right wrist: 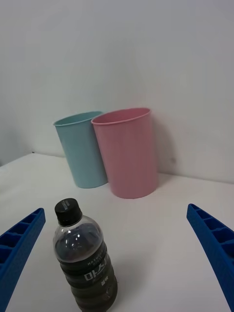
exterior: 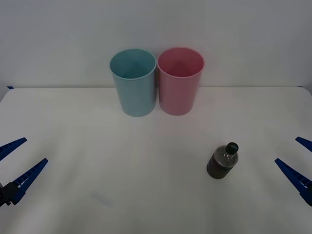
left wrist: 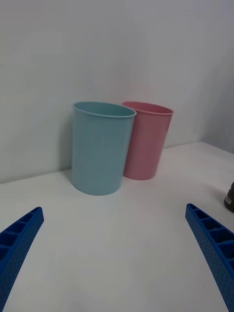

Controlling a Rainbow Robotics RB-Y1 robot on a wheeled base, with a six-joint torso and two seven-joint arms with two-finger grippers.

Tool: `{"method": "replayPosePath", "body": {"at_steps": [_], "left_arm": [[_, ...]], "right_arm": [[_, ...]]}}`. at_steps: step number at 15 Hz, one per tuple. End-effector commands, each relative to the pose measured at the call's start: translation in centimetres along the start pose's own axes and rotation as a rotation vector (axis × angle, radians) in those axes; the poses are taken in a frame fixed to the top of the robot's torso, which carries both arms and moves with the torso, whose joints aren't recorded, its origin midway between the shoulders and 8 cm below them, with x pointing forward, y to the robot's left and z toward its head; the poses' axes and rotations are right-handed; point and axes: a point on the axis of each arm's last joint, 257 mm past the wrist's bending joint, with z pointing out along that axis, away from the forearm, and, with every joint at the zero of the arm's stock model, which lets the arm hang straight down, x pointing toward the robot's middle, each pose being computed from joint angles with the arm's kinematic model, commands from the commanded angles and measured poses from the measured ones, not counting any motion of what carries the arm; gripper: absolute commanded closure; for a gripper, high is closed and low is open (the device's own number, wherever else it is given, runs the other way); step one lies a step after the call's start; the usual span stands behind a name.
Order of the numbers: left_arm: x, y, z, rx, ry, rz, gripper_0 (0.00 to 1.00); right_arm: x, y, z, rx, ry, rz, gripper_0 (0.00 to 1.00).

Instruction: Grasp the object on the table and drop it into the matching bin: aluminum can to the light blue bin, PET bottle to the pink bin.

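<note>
— Where do the bins stand?
— At the back of the table (exterior: 73, 195), side by side: the light blue bin (exterior: 134, 85) left, the pink bin (exterior: 179, 84) right, seemingly touching.
— And the PET bottle (exterior: 223, 161)?
— Upright, nearer the robot, right of both bins.

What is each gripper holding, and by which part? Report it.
Nothing is held. The left gripper and right gripper are both open and empty; the PET bottle stands free on the table, nearer the right gripper.

Not much else here, just a plain grey-white wall (exterior: 156, 24) running right behind the table's far edge, totally bare and evenly lit.
</note>
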Motion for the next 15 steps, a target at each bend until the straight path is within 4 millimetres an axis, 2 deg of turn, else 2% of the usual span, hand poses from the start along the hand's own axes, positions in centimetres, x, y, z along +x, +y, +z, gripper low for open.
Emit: {"method": "replayPosePath", "body": {"at_steps": [1, 9, 15], "left_arm": [[0.0, 0.0, 0.0, 0.000, 0.000, 0.000, 0.00], [0.0, 0.0, 0.0, 0.000, 0.000, 0.000, 0.00], [0.0, 0.0, 0.0, 0.000, 0.000, 0.000, 0.00]], "right_arm": [[1.3, 0.5, -0.4, -0.021, 0.041, -0.005, 0.00], [6.3, 0.6, -1.8, -0.080, 0.165, -0.135, 0.00], [9.9, 0.9, -0.3, -0.104, 0.179, -0.199, 0.00]]}}
